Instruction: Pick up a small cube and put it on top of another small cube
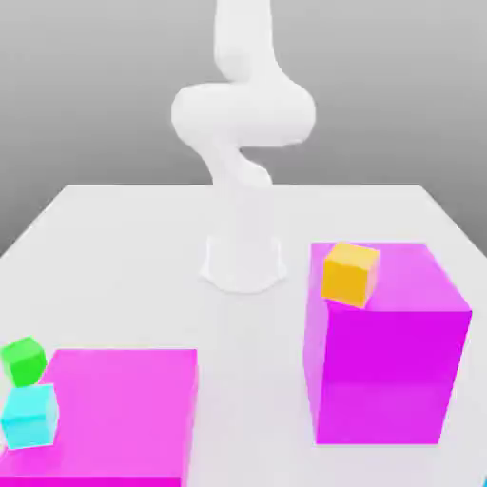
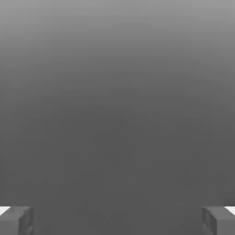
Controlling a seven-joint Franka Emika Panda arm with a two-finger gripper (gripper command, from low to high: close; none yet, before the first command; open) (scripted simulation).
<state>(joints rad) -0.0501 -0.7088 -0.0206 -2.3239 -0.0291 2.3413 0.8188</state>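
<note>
Exterior view: a green cube (image 1: 23, 360) rests on the white table (image 1: 124, 247) just behind a cyan cube (image 1: 29, 417), beside a low magenta block (image 1: 119, 414). An orange-yellow cube (image 1: 349, 274) sits atop the taller magenta block (image 1: 385, 366) on the exterior view's right. Between them rises the white arm (image 1: 243, 143). Hand view: the gripper (image 2: 117, 220) stands wide open, empty, facing grey.

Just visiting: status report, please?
Gripper open, empty. Green cube beside low magenta block. Orange-yellow cube atop tall magenta block, top clear.
</note>
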